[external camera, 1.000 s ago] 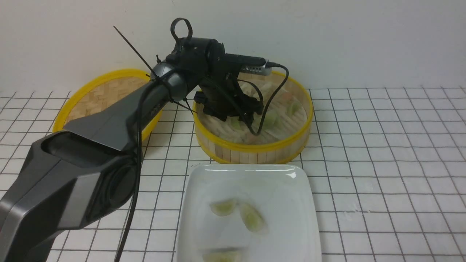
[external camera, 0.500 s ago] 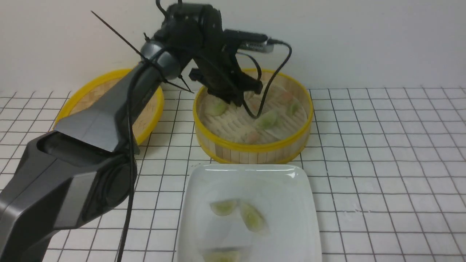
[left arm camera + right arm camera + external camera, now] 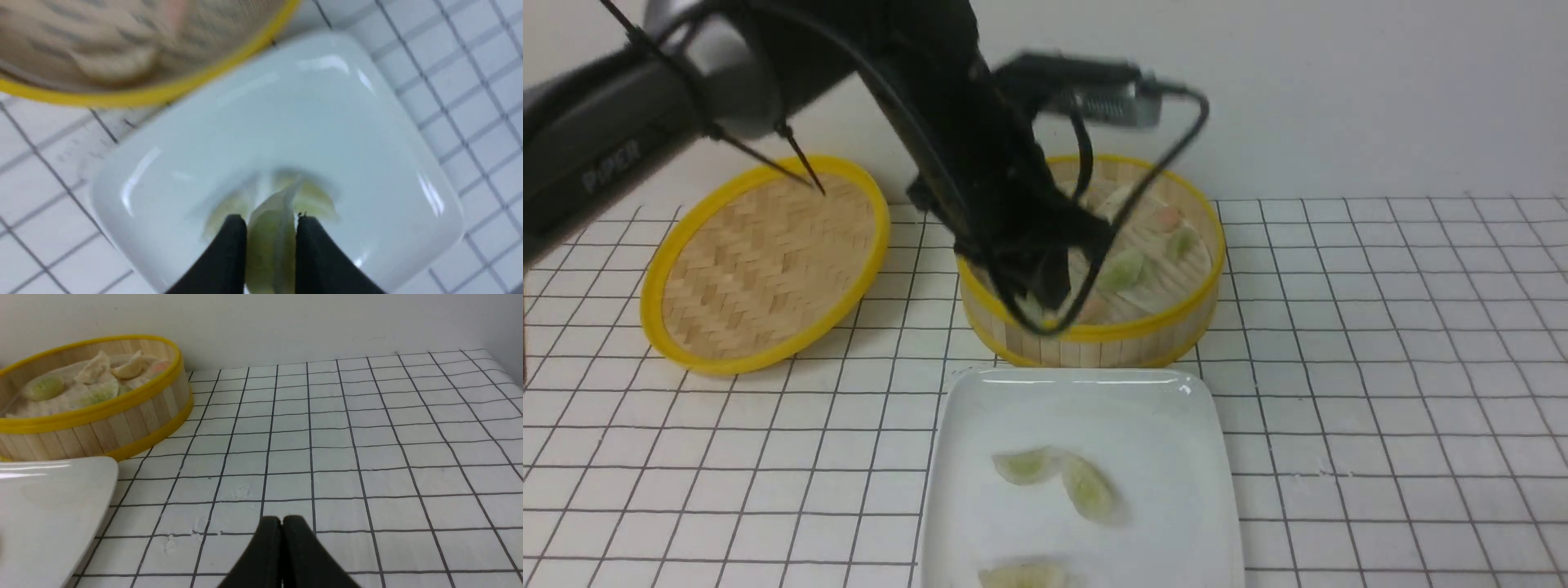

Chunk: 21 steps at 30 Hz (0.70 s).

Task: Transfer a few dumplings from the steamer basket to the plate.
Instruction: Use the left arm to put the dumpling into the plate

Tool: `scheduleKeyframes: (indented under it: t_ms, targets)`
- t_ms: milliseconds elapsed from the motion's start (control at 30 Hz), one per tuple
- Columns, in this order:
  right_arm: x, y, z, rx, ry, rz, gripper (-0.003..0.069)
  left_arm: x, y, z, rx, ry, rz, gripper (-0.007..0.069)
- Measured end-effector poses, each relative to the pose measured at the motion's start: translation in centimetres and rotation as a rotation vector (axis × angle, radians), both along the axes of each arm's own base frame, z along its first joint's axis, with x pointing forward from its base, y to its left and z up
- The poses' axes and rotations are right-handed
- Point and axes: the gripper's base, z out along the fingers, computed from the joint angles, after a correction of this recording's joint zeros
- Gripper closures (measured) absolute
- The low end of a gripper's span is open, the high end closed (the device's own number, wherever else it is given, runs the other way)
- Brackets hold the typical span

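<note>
1. Clearly, my left end effector [image 3: 270,220] pinched a green dumpling [image 3: 265,249], up by the steamer basket's [image 3: 1094,347] near rim.
2. Three dumplings [image 3: 1088,490] lay on the plate [image 3: 1160,408]; others sat in the basket.
3. My right end effector [image 3: 282,521] was pressed together over the tabletop [image 3: 367,437].

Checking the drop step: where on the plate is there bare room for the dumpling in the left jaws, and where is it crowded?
The held dumpling fits on the far half of the plate, bordered by the steamer basket, or its right strip; both bare. Crowded: two dumplings side by side near the middle, a third dumpling at the near edge.
</note>
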Motion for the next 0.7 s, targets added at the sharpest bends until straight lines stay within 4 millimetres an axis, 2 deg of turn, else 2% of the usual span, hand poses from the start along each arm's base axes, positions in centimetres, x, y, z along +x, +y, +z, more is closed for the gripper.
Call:
scheduleKeyframes:
  t_ms: [67, 167, 200, 267, 300, 333, 367, 400, 500, 600, 700]
  targets:
    - [0.0, 0.0, 0.0, 0.000, 0.000, 0.000, 0.0673, -0.7, -1.1, -2.5, 0.027, 0.029, -0.086, 0.0501]
    - [0.0, 0.0, 0.0, 0.000, 0.000, 0.000, 0.0673, -0.3, -3.0, -6.0, 0.027, -0.002, -0.126, 0.0501]
    - [0.0, 0.0, 0.0, 0.000, 0.000, 0.000, 0.0673, -0.3, -3.1, -6.2, 0.029, 0.003, -0.128, 0.0499]
    - [0.0, 0.0, 0.0, 0.000, 0.000, 0.000, 0.0673, 0.5, -4.4, -8.5, 0.012, -0.043, -0.117, 0.0454]
    - [0.0, 0.0, 0.0, 0.000, 0.000, 0.000, 0.0673, 0.6, -4.5, -8.6, 0.011, -0.045, -0.115, 0.0442]
    - [0.0, 0.0, 0.0, 0.000, 0.000, 0.000, 0.0673, 0.9, -4.9, -9.5, 0.003, -0.062, -0.106, 0.0370]
    - [0.0, 0.0, 0.0, 0.000, 0.000, 0.000, 0.0673, 1.0, -4.9, -9.6, 0.003, -0.062, -0.105, 0.0361]
    - [0.0, 0.0, 0.0, 0.000, 0.000, 0.000, 0.0673, 1.1, -5.0, -9.8, 0.004, -0.062, -0.103, 0.0293]
    - [0.0, 0.0, 0.0, 0.000, 0.000, 0.000, 0.0673, 1.0, -5.0, -9.8, 0.008, -0.051, -0.107, 0.0174]
    - [0.0, 0.0, 0.0, 0.000, 0.000, 0.000, 0.0673, 1.1, -5.0, -9.2, 0.010, -0.037, -0.104, 0.0143]
    - [0.0, 0.0, 0.0, 0.000, 0.000, 0.000, 0.0673, 0.8, -4.9, -6.9, 0.017, -0.004, -0.085, 0.0197]
